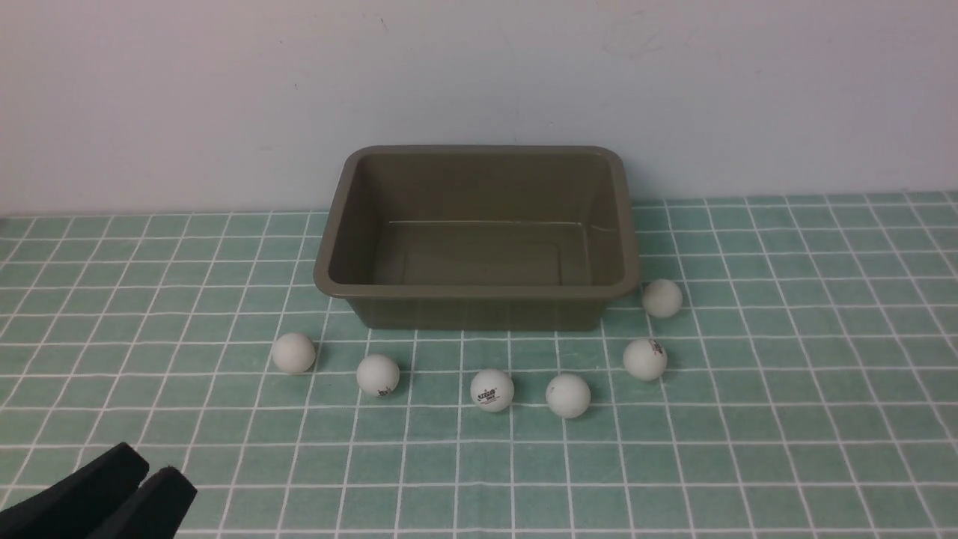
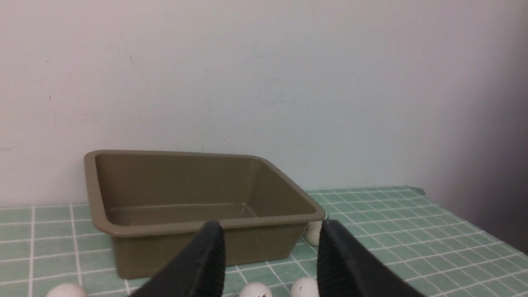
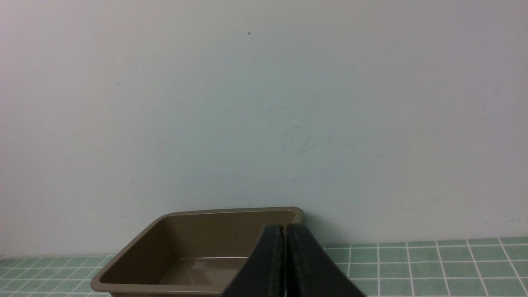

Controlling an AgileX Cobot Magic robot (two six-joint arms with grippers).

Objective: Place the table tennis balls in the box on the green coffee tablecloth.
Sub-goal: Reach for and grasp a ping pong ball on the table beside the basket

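Left pincer (image 1: 153, 468): seen at the near left edge of the front view; its jaws are held partly apart, with nothing between them.
Right pincer (image 3: 284, 233): not shown in the front view; its jaws are slightly apart and empty.
Balls (image 1: 492, 389): six are laid on the cloth (image 1: 786, 419) in a curved row, ahead of the left pincer and off to its right; none is in the box.
Nearest ball (image 1: 293, 352): ahead and slightly right of the left pincer, well apart from it; the left arm is judged the nearer.
Box (image 1: 479, 290): empty, just beyond the row as reckoned from both pincers.
Axis: none is offered by a round ball, so the jaw heading is judged free.
Far-end ball (image 1: 662, 298): set just beside the box's right corner; judged better left to the right pincer.
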